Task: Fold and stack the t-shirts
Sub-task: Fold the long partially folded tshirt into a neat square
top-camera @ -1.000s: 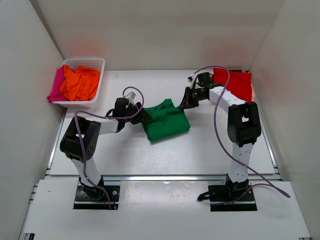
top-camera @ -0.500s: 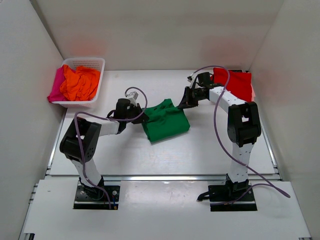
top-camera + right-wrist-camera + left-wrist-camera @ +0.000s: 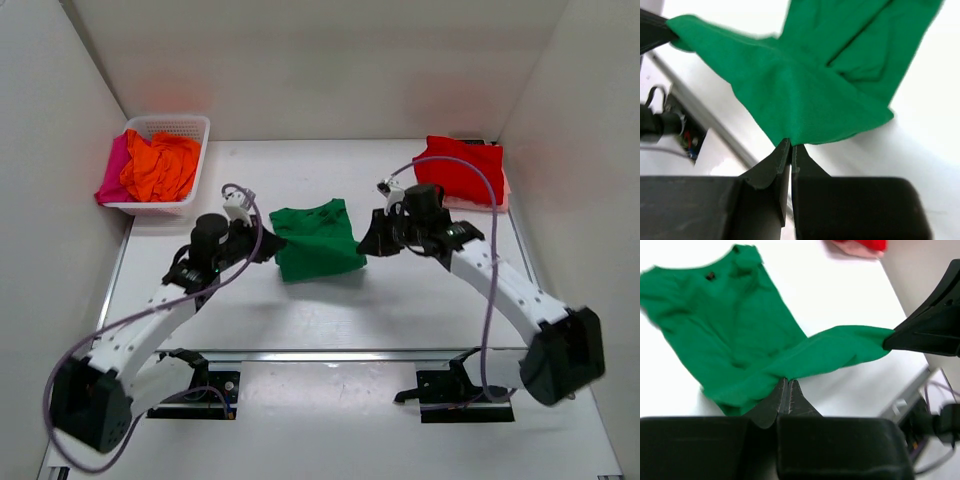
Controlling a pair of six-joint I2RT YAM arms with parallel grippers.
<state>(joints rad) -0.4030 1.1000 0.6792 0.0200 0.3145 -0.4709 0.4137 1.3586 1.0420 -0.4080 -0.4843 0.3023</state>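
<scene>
Green shirt (image 3: 316,240) is mid-table, strung between the two arms. The left gripper (image 3: 788,390) is pinched tight on its near left corner, and the right gripper (image 3: 790,145) is clamped the same way on the near right corner. The near edge runs in a line between them, and the collar end lies flat on the far side. There's bare white table (image 3: 420,300) nearer and to the right. The red shirt (image 3: 458,170) sits far right. The basket (image 3: 150,207), far left, holds the orange shirt (image 3: 160,165) and pink shirt (image 3: 110,178).

Soft, matt bright green cloth t-shirt (image 3: 315,240); smooth, faintly glossy white worktop (image 3: 420,300); hard white plastic lattice basket (image 3: 170,120).
</scene>
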